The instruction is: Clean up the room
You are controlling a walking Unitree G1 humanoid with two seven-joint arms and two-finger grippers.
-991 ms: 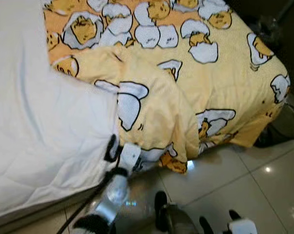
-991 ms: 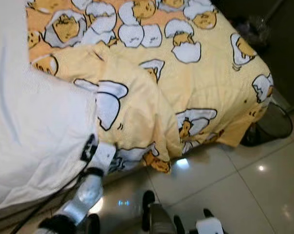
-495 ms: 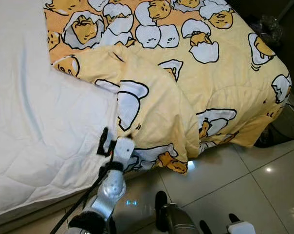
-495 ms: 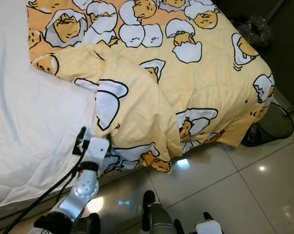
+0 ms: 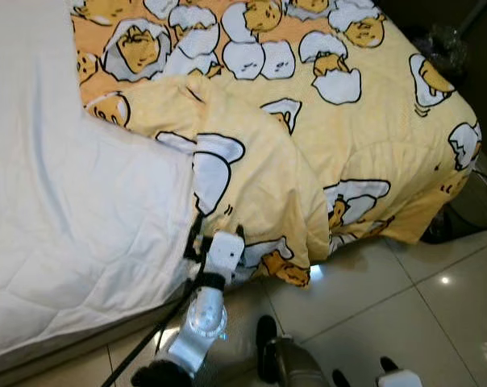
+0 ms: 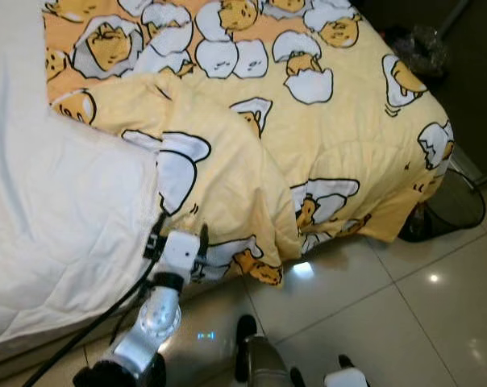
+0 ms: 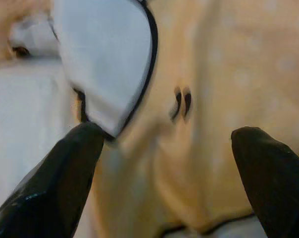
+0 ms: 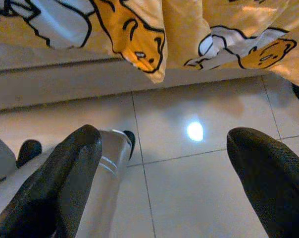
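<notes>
1. A yellow quilt printed with cartoon egg figures covers most of the bed; a bunched, folded-over part of it lies against the bare white mattress on the robot's left, and its lower edge hangs over the bedside toward the tiled floor.
2. In the head views the left gripper reaches up from below to the bedside, right where the quilt's fold meets the mattress edge. Its silver arm runs down to the bottom of the frame with a black cable beside it.
3. The left wrist view gives what the head views cannot: the two black fingers stand wide apart with the yellow fabric and a black-outlined white eggshell print between them. The cloth is very close and blurred. I cannot tell whether the tips touch it; nothing is clamped.
4. The right wrist view looks under the hanging hem of the quilt: glossy floor tiles with a bright reflected light spot and the robot's own silver leg. The right gripper hangs low with its fingers spread wide, holding nothing.
5. The right eye view takes in a dark wire bin on the floor beside the bed's far corner.
</notes>
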